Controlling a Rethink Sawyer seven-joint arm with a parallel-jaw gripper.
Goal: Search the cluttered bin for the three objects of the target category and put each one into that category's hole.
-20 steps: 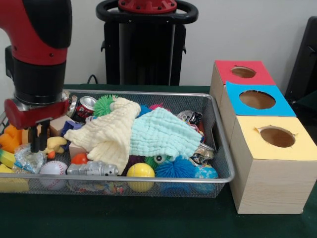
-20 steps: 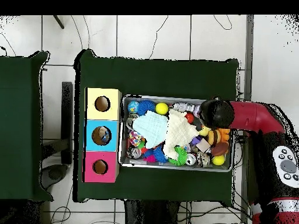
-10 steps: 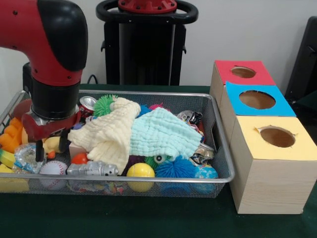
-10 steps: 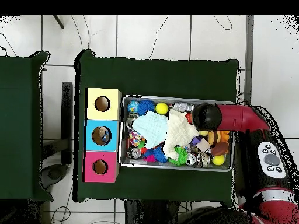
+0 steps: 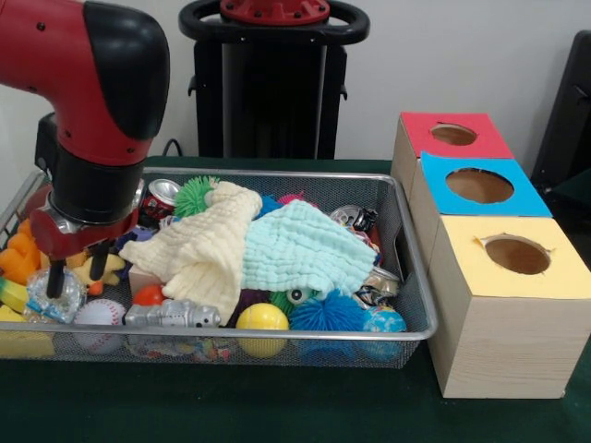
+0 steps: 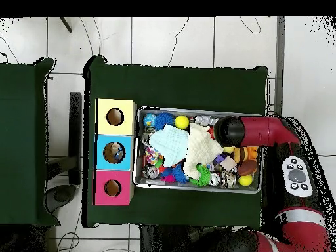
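Claw down at the bin's left end, just above a clear wrapper beside the baseball; fingers spread open. Three boxes right of bin.

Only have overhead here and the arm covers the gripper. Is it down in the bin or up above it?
Observer: Down low. The gripper is among the toys inside the wire bin, at the end farthest from the boxes.
Operator: What's right under it?
Observer: A clear crinkly packet, with a baseball beside it against the bin's mesh wall.
Operator: What is the silver thing next to that?
Observer: A silver toy robot lying on its side, just below the hanging corner of the yellow cloth.
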